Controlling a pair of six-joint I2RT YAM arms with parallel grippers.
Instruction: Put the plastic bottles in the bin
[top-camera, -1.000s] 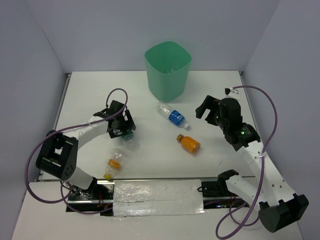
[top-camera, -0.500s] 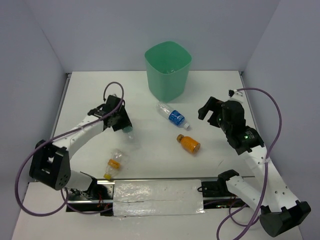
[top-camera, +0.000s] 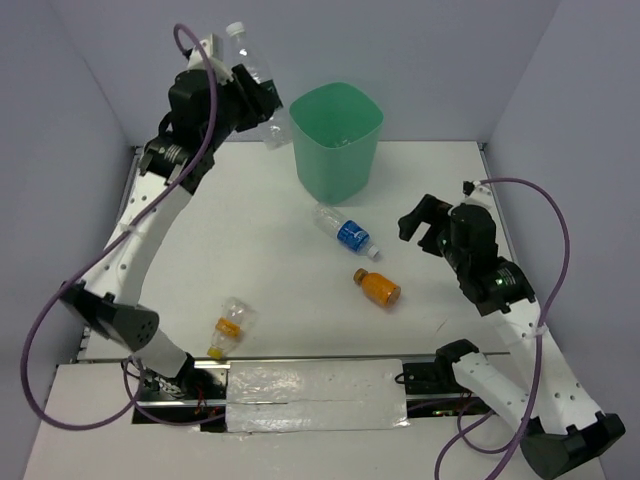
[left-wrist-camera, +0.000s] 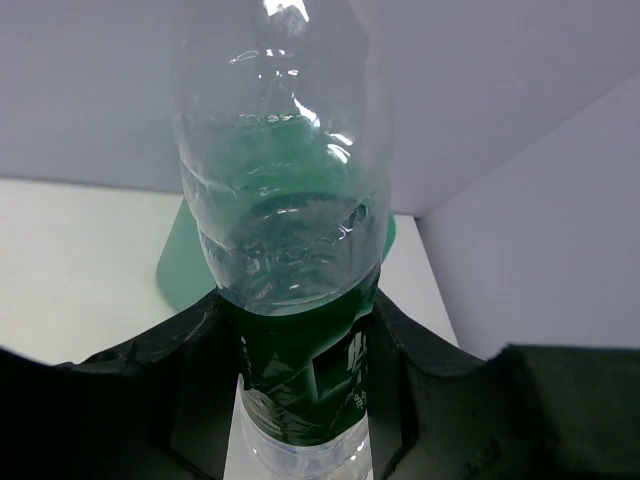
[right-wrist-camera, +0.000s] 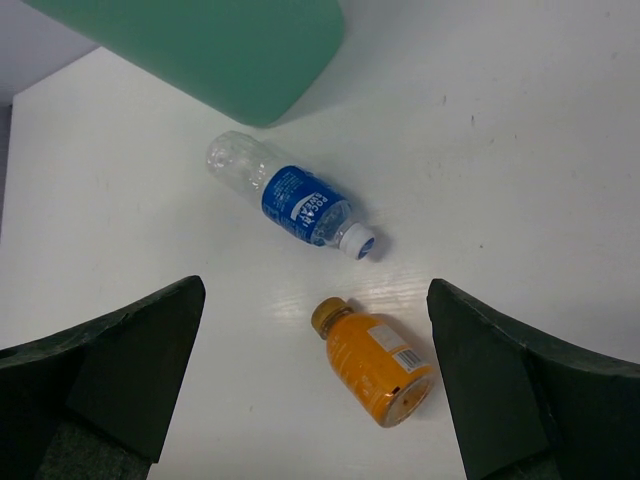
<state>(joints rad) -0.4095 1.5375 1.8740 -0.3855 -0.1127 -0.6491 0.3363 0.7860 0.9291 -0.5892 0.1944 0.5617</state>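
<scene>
Top external view: the left gripper (top-camera: 252, 102) hangs high, to the left of the bin (top-camera: 335, 165), clamped around the middle of the green-label bottle (top-camera: 262, 95), which is clear of the surface (top-camera: 250, 230). The bottle's long axis runs steeply, one end up by the back wall and the other just beside the bin's left rim and not yet over the opening. Judged from here, the drop turns on that gap: the bin's mouth lies to the right of the held bottle, so the bottle needs carrying that way before any release, or it could fall outside the rim or glance off it.

The left wrist view shows the dark green label pinched between the fingers and the bin's green wall behind the clear plastic.

The right gripper (top-camera: 421, 223) hovers in front and to the right of the bin, spread wide and empty. Its wrist view frames the blue-label bottle (right-wrist-camera: 295, 205) lying on its side near the bin's base, and the orange bottle (right-wrist-camera: 380, 365) further forward. The right arm is the nearer to both. A bottle with an orange-yellow label (top-camera: 228, 325) lies well in front and to the left of the bin, on the left arm's side
</scene>
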